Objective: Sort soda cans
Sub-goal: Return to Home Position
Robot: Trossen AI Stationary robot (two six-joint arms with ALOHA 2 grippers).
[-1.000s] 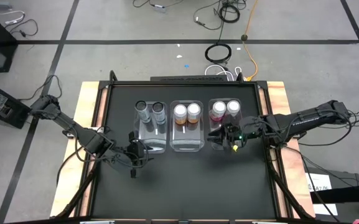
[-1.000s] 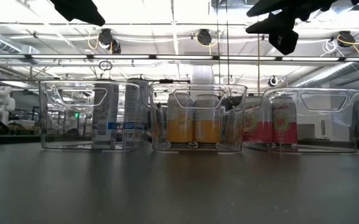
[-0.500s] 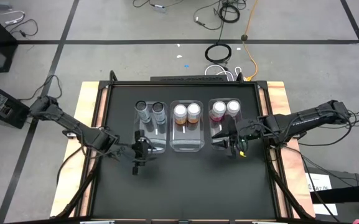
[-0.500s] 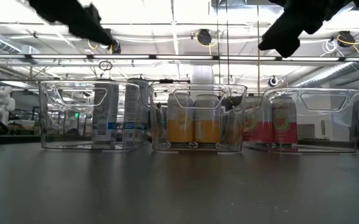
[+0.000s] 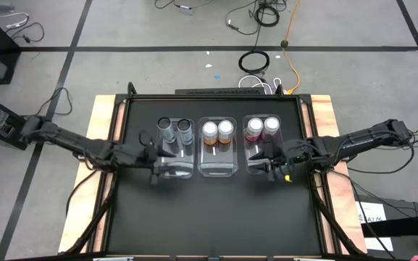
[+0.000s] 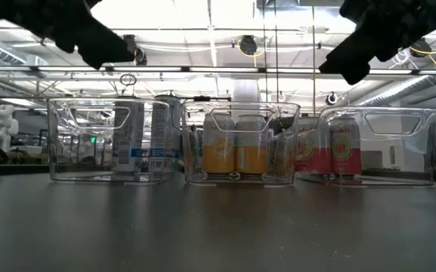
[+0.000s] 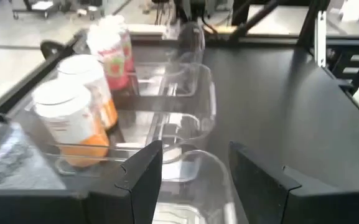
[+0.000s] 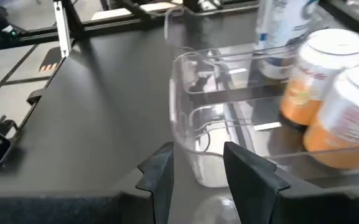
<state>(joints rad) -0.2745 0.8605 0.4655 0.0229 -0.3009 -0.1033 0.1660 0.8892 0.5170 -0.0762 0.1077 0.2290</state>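
Six soda cans stand upright in three clear bins. In the high view two grey cans point(image 5: 174, 130) fill the left bin point(image 5: 177, 165), two orange cans point(image 5: 217, 131) the middle bin point(image 5: 217, 167), two pink cans point(image 5: 261, 127) the right bin point(image 5: 256, 154). The low view shows the grey point(image 6: 131, 140), orange point(image 6: 236, 147) and pink point(image 6: 331, 147) cans behind clear walls. My left gripper point(image 5: 154, 170) point(image 7: 191, 168) is open over the left bin's near end. My right gripper point(image 5: 268, 170) point(image 8: 198, 168) is open over the right bin's near end.
The bins sit side by side at the middle of the black tabletop point(image 5: 209, 217), whose near half lies bare. Wooden borders point(image 5: 103, 130) flank the mat. Cables point(image 5: 256, 61) lie on the floor beyond the far edge. Both arms hang above the bins in the low view point(image 6: 74, 30).
My left gripper has moved from the bare tabletop toward the far edge, up to the left bin's near end, turning to point toward the table's right. My right gripper has shifted slightly toward the near edge. In the low view both arms have come lower. The cans and bins have stayed put.
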